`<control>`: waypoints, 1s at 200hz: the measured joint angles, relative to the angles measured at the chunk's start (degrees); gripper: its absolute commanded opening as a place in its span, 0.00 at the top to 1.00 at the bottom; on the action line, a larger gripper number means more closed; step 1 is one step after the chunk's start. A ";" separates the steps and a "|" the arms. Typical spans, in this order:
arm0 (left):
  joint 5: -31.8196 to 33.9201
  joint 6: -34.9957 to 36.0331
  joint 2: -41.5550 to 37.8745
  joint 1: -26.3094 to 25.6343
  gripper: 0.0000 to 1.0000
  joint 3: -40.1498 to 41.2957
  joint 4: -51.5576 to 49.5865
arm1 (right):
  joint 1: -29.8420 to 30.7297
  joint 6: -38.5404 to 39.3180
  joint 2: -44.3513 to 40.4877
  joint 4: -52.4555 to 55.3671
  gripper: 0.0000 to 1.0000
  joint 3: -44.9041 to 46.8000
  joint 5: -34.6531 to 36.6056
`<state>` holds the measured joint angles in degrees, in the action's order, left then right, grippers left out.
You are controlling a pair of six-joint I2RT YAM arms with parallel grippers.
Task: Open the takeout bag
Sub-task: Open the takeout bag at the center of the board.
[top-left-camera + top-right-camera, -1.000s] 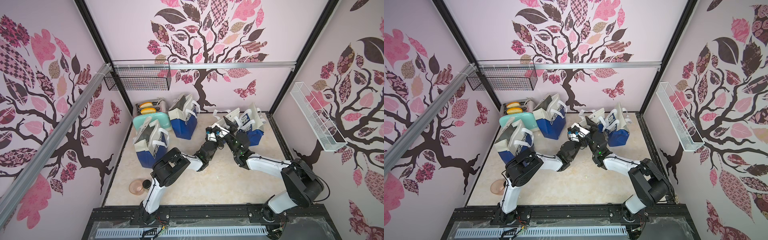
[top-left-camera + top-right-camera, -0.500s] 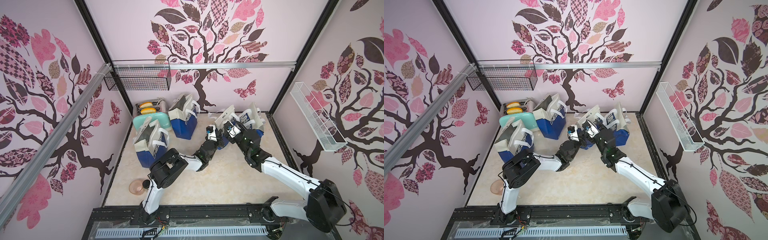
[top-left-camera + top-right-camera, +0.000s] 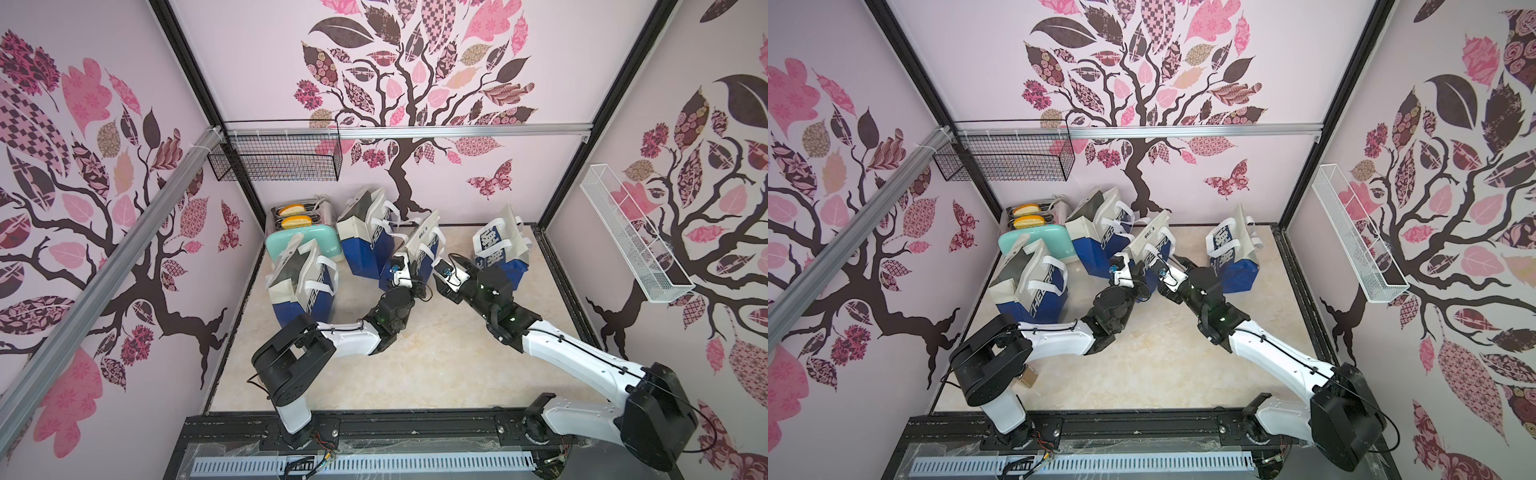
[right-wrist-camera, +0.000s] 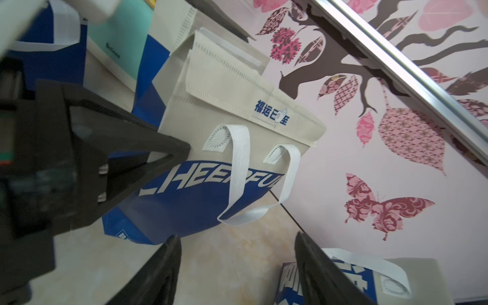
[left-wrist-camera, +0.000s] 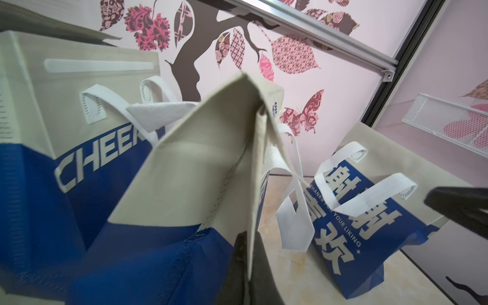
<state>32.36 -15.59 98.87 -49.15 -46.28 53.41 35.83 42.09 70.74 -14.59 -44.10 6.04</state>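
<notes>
Found takeout bag centre-far on table, flap folded down. Noted left gripper pinched on its near edge; right gripper spread wide, empty, just right of bag, facing flap.

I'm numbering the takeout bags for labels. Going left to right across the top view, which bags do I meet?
left CHEERFUL bag → rear CHEERFUL bag → middle bag → right bag with Chinese lettering
</notes>
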 measured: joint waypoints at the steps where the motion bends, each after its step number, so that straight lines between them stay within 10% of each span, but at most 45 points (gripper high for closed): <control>1: 0.00 -0.02 0.00 0.00 1.00 0.28 0.09 | 0.00 0.00 0.13 -0.20 0.31 0.09 -0.11; 200: -6.99 -3.89 4.07 0.31 1.00 7.78 13.44 | 5.64 1.70 8.13 -11.61 0.39 -0.44 -4.98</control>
<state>25.36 -19.49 102.94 -48.84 -38.50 66.85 41.47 43.79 78.87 -26.20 -44.53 1.06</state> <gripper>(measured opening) 0.041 0.621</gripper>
